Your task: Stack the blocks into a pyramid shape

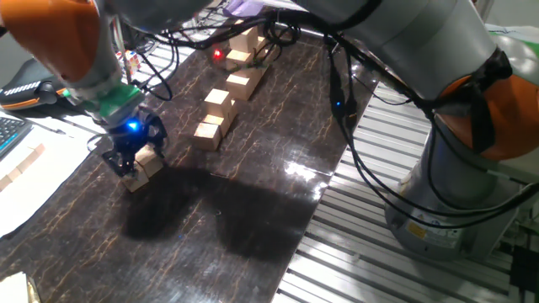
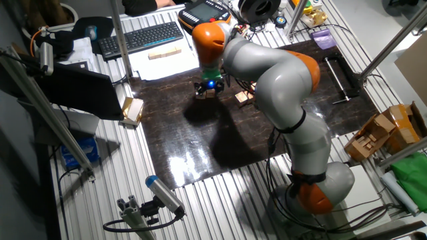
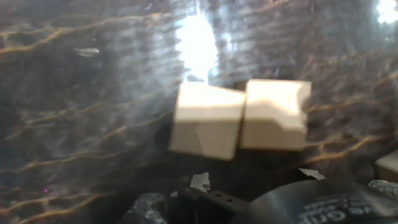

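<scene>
The claw (image 1: 130, 165) is low over the near left part of the dark marbled surface (image 1: 253, 210), its black fingers open above a small cluster of tan blocks (image 1: 145, 165), a blue light glowing on the wrist just above. The fingers do not yet pinch or straddle a block; the other fixed view shows the claw (image 2: 209, 89) only small and from above. The hand view is blurred, but it shows two cubes (image 3: 239, 118) lying side by side and touching, the left one turned slightly out of line with the right.

Further out, a loose row of more blocks (image 1: 226, 97) runs away toward the far edge of the surface (some seem to sit one upon another, though the count is unclear). A red light (image 1: 218, 55) shines near the far end of that row. Off the surface to the left lie a keyboard (image 2: 141, 38) and white paper (image 2: 160, 61). Black cables (image 1: 354, 143) trail down toward the arm's grey base (image 1: 446, 194).
</scene>
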Available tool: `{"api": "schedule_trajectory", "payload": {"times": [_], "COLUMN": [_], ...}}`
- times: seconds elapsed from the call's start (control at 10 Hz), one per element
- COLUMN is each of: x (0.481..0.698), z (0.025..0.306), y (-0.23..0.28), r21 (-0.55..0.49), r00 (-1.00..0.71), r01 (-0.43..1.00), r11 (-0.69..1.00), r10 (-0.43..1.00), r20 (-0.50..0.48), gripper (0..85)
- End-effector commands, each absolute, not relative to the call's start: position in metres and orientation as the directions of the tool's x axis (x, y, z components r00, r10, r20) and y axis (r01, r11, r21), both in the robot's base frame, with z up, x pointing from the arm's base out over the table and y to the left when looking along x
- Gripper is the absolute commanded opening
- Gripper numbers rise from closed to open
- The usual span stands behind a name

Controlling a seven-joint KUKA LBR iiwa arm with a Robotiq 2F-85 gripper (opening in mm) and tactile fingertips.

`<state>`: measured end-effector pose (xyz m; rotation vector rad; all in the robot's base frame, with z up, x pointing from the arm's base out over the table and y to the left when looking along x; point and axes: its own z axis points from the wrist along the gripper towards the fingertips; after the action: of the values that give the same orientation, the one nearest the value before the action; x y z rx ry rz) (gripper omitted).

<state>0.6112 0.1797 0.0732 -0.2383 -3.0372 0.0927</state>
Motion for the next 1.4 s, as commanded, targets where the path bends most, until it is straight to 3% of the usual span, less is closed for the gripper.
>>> {"api": "schedule_trajectory", "payload": {"times": [0.0,0.7,1.3], "x": [0.609,0.617,0.643], "z": [0.074,0.052,0.049], "y": [0.174,0.169,0.16], "r21": [-0.065,-0.037,-0.026], "r00": [-0.984,-0.987,-0.991], "r01": [0.147,0.143,0.114], "r11": [0.987,0.989,0.993], "r10": [0.152,0.145,0.115], "r20": [0.089,0.064,0.063], "gripper": [70.3,72.7,73.7]}}
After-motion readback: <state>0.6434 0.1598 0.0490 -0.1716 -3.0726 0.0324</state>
